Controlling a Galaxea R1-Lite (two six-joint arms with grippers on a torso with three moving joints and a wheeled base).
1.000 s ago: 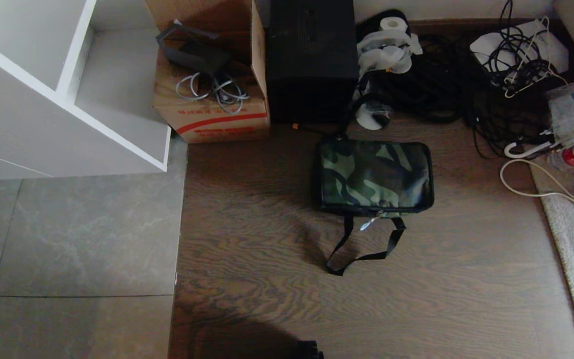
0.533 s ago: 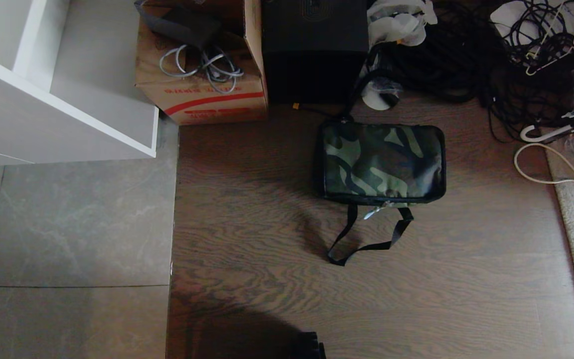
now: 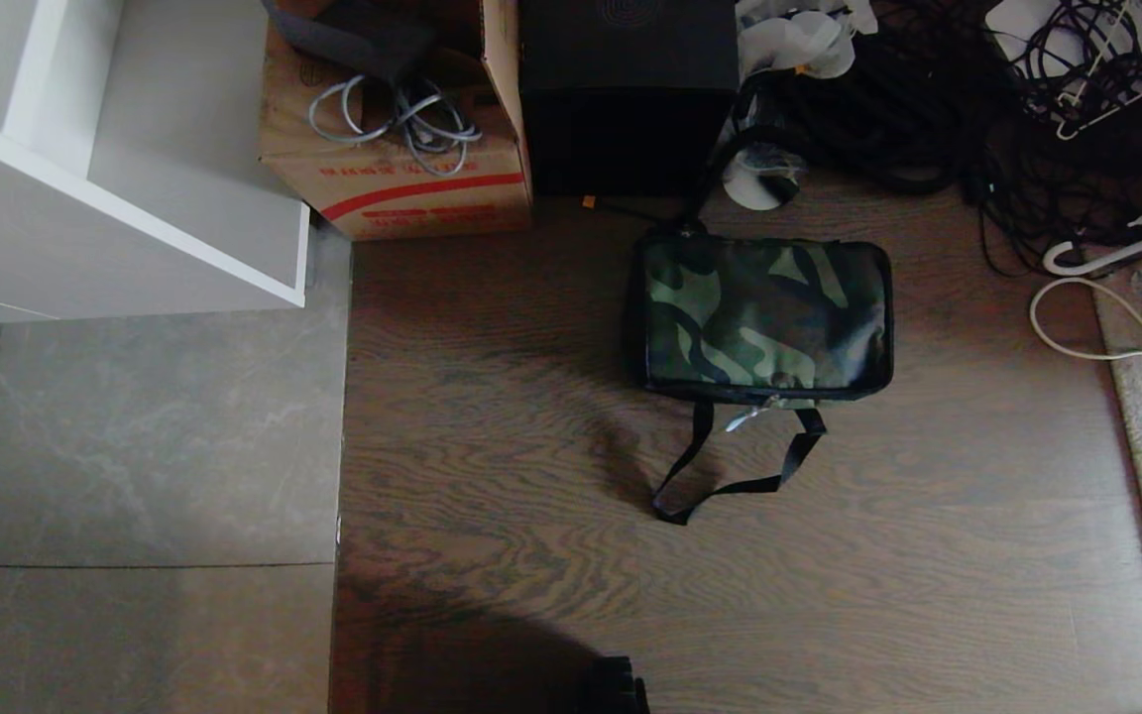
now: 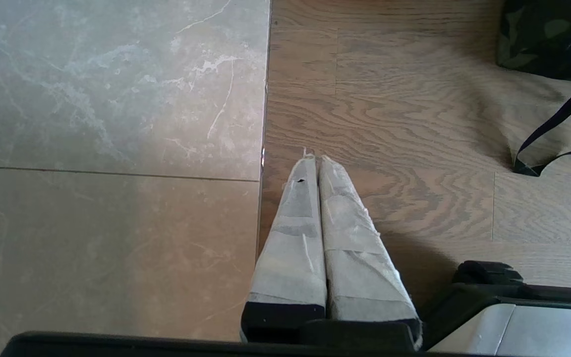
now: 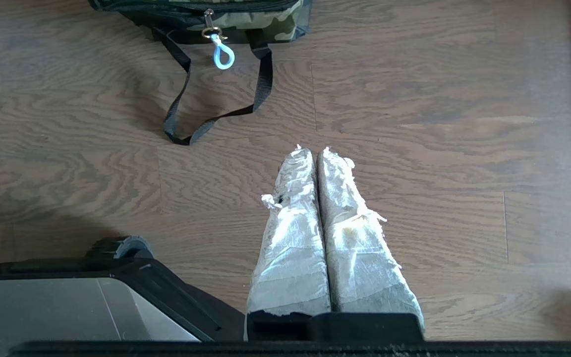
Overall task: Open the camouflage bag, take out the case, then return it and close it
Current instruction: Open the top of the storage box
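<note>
since 1 second ago the whole head view has shifted, so the camera has moved and not the things: the camouflage bag [image 3: 764,315] now shows higher and a little further right, and the cardboard carton [image 3: 398,149] and black box [image 3: 628,94] are cut off more by the top edge. neither arm shows any change of place.

the camouflage bag lies flat and zipped shut on the wooden floor [image 3: 531,555], its black strap [image 3: 730,476] looping out on the floor toward the robot and a pale zipper pull [image 5: 221,52] hanging at the near edge. the case is not to be seen.

left fingers [image 4: 332,218], wrapped in pale tape, are pressed together and hold nothing; they point down at the floor beside the seam where wood meets grey tile [image 4: 107,124], with the bag well ahead and off to one side of them. right fingers [image 5: 298,183], taped the same way, are also pressed together and empty; the strap loop lies on the floor just ahead of their tips, and the bag's zipped edge sits further ahead, apart from them.

a tangle of black cables [image 3: 928,109] lies beyond the bag, and a white shelf unit [image 3: 135,228] stands over the tile.
</note>
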